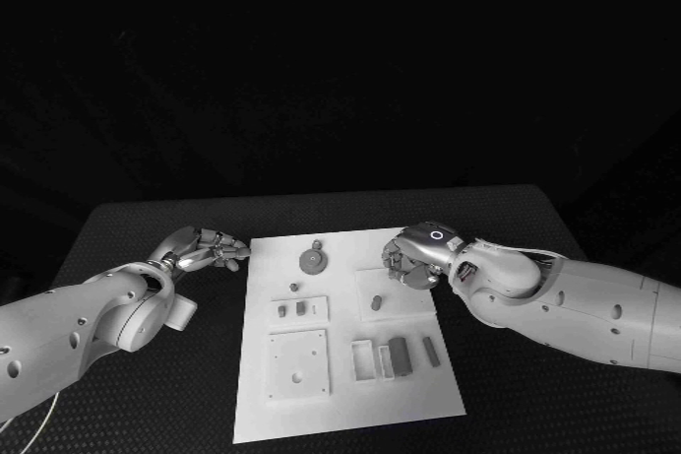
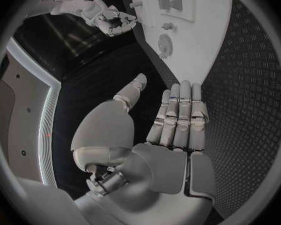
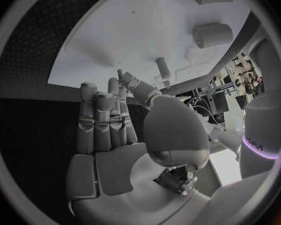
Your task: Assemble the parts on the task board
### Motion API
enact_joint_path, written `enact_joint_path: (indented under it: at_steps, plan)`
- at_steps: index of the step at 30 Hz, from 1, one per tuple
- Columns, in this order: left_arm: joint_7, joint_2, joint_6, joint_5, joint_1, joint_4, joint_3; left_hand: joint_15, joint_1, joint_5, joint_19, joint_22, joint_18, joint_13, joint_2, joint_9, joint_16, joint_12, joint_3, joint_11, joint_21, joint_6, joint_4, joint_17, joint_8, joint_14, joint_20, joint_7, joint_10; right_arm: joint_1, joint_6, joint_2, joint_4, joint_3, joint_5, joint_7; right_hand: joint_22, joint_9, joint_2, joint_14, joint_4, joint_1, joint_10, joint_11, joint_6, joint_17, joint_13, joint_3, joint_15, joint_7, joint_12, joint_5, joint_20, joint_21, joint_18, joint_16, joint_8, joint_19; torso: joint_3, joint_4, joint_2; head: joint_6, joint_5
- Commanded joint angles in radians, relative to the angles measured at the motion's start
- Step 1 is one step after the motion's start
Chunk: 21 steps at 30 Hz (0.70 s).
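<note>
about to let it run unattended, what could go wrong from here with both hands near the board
1. The right hand hovers over the task board's far right part, beside a small upright part; coming down, its fingers might knock it over.
2. The left hand sits off the board's left edge, holding nothing; reaching in, it might nudge the board.
3. The round gear-like part lies between both hands, so they might collide reaching for it.

Task board (image 1: 345, 400): matt white plate, smooth, no glare. Table (image 1: 526, 395): black, finely textured surface (a dimpled grid pattern in the left wrist view). Left hand (image 1: 209, 249) and right hand (image 1: 411, 264): silvery, metal-look segments with a satin sheen. Arm shells: smooth, glossy white plastic. Parts (image 1: 398, 356): dull, matt pieces.
</note>
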Motion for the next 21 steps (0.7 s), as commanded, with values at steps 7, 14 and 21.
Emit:
enact_joint_path:
  at_steps: [7,14,21]
  plan:
    - [0.006,0.002,0.014,0.006,0.0,0.002,0.001,-0.001,0.002,-0.004,0.006,-0.002,0.0,-0.002,0.009,-0.001,-0.006,-0.003,-0.004,0.002,0.005,-0.003,0.0,0.003,0.007,0.006,0.002,-0.002,0.005,0.008,0.004,-0.012,0.02,0.005,0.022,-0.006,0.021,0.0,0.005,0.002,0.001,-0.002,0.01,0.001,0.008,0.002,0.002,-0.003,-0.007,0.002,0.006,0.004,-0.008,0.004,0.054,0.005,0.003,0.001,0.0007,-0.0008,0.0,0.001,-0.002]
    - [0.007,0.003,0.014,0.006,0.0,0.002,0.001,-0.001,0.003,-0.004,0.006,-0.002,0.0,-0.002,0.009,-0.001,-0.006,-0.003,-0.004,0.002,0.005,-0.003,0.0,0.004,0.007,0.006,0.002,-0.002,0.005,0.01,0.003,-0.015,0.043,0.01,0.028,-0.006,0.021,0.001,0.005,0.002,0.001,-0.002,0.01,0.0,0.008,0.002,0.002,-0.003,-0.007,0.002,0.005,0.004,-0.008,0.004,0.054,0.005,0.003,0.001,0.0003,-0.0002,0.0,0.002,-0.002]
    - [0.007,0.004,0.014,0.006,0.0,0.002,0.001,-0.001,0.003,-0.004,0.006,-0.003,0.0,-0.002,0.009,-0.001,-0.007,-0.003,-0.004,0.002,0.006,-0.004,0.0,0.004,0.007,0.006,0.002,-0.002,0.005,0.01,0.015,-0.004,0.088,0.01,0.044,-0.006,0.021,0.001,0.005,0.002,0.001,-0.002,0.011,0.0,0.008,0.002,0.003,-0.003,-0.007,0.002,0.005,0.004,-0.009,0.004,0.054,0.005,0.003,0.001,0.0004,0.0,0.0,0.002,-0.001]
